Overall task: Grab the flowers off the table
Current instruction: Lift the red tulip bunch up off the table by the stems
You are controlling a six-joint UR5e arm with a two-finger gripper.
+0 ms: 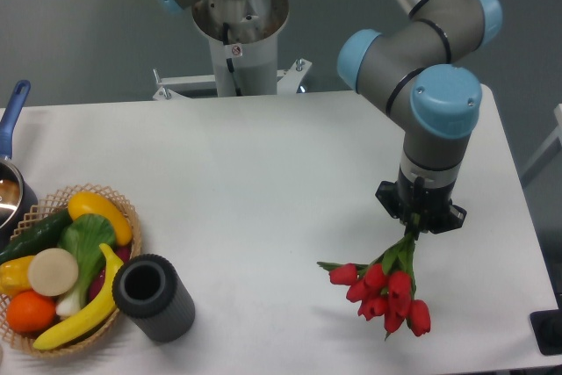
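The claw point(415, 227) is clamped on the green stems of the flowers point(385, 292), and we see the red heads hanging below it, above the near right part of the table point(246, 182). At the near left we see a wicker basket point(118, 256) of produce, with a dark cylinder point(153, 298) beside it.

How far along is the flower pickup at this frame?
Done: the gripper is shut on the flowers by their stems. In hand: the bunch hangs below it, heads down, apparently just off the table. Left: little beyond lifting it clear.
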